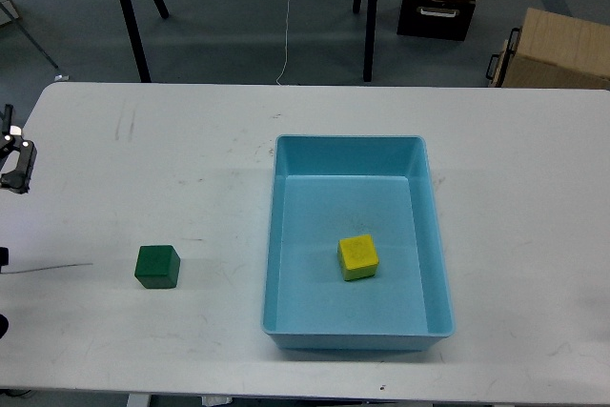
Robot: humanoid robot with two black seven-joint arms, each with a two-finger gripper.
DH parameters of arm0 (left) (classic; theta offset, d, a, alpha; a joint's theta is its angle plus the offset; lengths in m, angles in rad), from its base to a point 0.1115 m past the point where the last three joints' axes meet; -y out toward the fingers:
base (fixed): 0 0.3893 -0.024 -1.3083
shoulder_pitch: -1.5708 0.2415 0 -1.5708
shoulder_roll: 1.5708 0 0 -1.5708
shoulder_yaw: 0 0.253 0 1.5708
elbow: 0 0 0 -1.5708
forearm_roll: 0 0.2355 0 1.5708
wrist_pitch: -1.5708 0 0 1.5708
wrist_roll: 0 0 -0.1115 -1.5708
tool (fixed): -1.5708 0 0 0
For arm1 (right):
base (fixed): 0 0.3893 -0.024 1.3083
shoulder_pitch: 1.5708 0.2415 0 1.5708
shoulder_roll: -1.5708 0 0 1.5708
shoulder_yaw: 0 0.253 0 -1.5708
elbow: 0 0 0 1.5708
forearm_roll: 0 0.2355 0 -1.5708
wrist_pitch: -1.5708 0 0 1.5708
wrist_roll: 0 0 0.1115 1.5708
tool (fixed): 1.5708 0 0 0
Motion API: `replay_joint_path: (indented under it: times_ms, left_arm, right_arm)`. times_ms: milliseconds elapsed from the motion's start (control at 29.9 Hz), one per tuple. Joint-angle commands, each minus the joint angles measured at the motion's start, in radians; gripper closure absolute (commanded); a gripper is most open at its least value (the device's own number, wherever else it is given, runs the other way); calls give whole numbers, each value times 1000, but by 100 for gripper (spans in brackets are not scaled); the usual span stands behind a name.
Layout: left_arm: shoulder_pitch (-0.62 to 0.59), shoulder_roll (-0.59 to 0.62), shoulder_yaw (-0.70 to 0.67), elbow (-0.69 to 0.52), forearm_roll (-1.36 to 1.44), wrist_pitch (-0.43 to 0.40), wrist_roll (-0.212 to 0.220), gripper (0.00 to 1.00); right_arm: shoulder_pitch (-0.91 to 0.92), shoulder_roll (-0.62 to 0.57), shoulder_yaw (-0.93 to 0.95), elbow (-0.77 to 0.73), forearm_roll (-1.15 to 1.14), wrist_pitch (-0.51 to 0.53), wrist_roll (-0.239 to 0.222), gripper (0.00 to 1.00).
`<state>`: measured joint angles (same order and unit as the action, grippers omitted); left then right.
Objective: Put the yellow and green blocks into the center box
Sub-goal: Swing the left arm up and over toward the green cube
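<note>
A green block sits alone on the white table, left of the blue box. A yellow block lies inside the box on its floor, slightly toward the front. Only a small dark part of my left gripper shows at the left edge, well above and to the left of the green block and apart from it. I cannot tell whether its fingers are open. My right gripper is out of view.
A thin wire sticks out from my left arm, over the table left of the green block. Beyond the far table edge, on the floor, are black stand legs, a black case and a cardboard box.
</note>
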<state>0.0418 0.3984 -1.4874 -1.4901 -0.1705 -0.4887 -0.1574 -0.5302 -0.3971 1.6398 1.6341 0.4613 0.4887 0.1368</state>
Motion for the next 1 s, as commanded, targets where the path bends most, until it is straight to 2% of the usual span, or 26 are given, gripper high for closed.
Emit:
replay_joint_path:
  times_ms: [0, 100, 268, 469, 602, 703, 870, 970]
  left_arm:
    - [-118, 169, 36, -1, 5, 0, -2, 0]
    - [-206, 311, 154, -1, 8, 0, -4, 0]
    - [-351, 471, 324, -25, 11, 0, -7, 0]
    - [-531, 582, 481, -19, 14, 58, -5, 0]
    - [-762, 599, 741, 2, 16, 94, -4, 0]
    - [-986, 585, 985, 68, 16, 117, -2, 0]
    - [-1324, 478, 1332, 171, 22, 133, 9, 0]
    - [-1485, 458, 1521, 169, 48, 130, 13, 0]
  right_arm:
    - [9, 10, -2, -3, -1, 0, 0, 3]
    - [9, 17, 0, 0, -1, 0, 0, 3]
    - [7, 15, 9, -2, -1, 0, 0, 3]
    - [2, 18, 3, 0, -1, 0, -2, 3]
    - [7, 29, -2, 0, -1, 0, -2, 3]
    - [7, 30, -2, -3, -1, 0, -2, 3]
    - [6, 30, -3, -11, -3, 0, -2, 3]
    - [7, 30, 2, -10, -3, 0, -2, 3]
